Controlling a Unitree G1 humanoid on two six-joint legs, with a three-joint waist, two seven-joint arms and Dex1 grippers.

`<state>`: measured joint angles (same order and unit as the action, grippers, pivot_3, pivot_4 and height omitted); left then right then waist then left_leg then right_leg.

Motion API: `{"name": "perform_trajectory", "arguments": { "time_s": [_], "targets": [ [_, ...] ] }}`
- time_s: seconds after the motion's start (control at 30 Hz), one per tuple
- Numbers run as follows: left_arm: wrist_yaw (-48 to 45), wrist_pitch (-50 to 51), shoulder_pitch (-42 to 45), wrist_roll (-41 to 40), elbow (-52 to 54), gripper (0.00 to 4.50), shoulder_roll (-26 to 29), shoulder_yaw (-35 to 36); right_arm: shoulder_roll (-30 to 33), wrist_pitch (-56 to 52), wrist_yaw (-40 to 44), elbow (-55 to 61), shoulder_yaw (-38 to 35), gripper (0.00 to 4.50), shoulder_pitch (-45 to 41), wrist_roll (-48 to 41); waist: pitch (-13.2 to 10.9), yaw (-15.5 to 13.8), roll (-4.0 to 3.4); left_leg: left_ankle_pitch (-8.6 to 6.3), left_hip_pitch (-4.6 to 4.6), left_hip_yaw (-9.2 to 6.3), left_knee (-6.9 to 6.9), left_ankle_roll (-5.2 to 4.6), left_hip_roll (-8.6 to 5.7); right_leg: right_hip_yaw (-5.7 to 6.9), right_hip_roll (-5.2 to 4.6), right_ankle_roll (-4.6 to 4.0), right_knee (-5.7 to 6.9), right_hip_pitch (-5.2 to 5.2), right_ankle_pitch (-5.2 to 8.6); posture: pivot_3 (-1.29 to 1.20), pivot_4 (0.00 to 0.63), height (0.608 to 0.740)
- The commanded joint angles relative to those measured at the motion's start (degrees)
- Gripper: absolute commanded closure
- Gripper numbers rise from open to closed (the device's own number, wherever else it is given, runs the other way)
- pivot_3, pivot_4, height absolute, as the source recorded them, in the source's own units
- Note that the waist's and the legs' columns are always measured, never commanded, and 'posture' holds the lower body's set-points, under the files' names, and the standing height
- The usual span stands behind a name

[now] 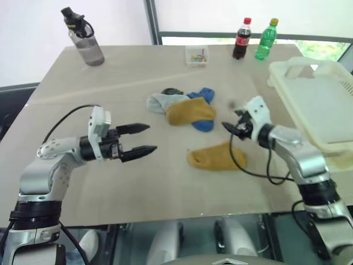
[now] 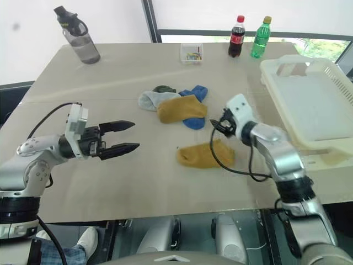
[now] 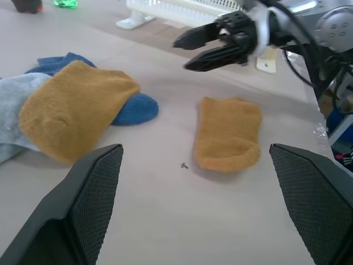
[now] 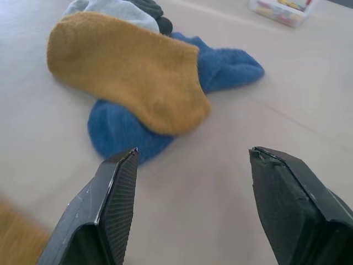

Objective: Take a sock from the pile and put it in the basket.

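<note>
Socks sit mid-table in a loose pile (image 1: 185,107) — a mustard one draped over a blue one, a pale grey one at the left and a scrap of dark fabric at the far edge. One more mustard sock (image 1: 217,156) lies flat on its own, nearer to me and a little right of the heap, not touching it.

I see my right gripper (image 1: 230,128) hovering over the table between that lone sock and the pile, pointing left toward the heap, its fingers parted and empty; through its wrist camera the mustard-over-blue socks lie just ahead of the tips. My left gripper (image 1: 144,139) hangs over bare table to the left, well apart from the socks, fingers spread wide with nothing between them, aimed right.

I find the basket (image 1: 325,107) — cream-white, slotted sides — at the right edge of the table, apart from the pile. Along the far edge I make out a grey water bottle (image 1: 84,37) at the left, a small clear box (image 1: 197,56) of coloured bits, then a cola bottle (image 1: 241,38) and a green bottle (image 1: 266,39) side by side.
</note>
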<state>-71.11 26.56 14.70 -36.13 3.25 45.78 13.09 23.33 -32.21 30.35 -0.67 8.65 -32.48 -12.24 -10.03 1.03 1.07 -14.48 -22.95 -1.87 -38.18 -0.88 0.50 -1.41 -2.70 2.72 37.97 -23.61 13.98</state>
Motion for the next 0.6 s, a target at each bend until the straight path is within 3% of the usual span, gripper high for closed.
{"name": "perform_trajectory", "arguments": {
  "time_s": [0.03,0.23,0.6],
  "targets": [
    [0.4,-0.6,-1.4,-1.2,2.6,0.0,1.5,3.4,-5.9,-4.1,-0.1,-5.9,-5.2,1.25,-4.8,-6.0,0.0,-0.1,-0.02,0.0,0.0,-0.03,0.01,0.0,0.01,0.01,-0.01,0.0,0.0,0.0,0.0,0.0,0.15,0.74],
    [2.1,0.0,-3.1,-2.3,4.3,0.0,1.1,4.9,-12.8,-10.9,-3.6,-14.3,-16.3,1.25,-10.6,-15.3,-0.1,-0.3,-0.04,0.0,-0.04,-0.09,0.08,0.01,0.02,0.0,-0.14,-0.01,-0.02,-0.04,-0.01,0.0,0.15,0.74],
    [3.2,-0.4,-3.7,-3.1,5.0,0.0,0.6,4.5,-16.1,-10.6,-6.7,-26.9,-18.1,1.25,-15.3,-14.5,-0.1,1.0,-0.08,0.0,0.04,-0.06,0.19,0.01,-0.07,-0.02,-0.07,-0.03,0.02,-0.05,-0.02,0.0,0.15,0.74]
  ]
}}
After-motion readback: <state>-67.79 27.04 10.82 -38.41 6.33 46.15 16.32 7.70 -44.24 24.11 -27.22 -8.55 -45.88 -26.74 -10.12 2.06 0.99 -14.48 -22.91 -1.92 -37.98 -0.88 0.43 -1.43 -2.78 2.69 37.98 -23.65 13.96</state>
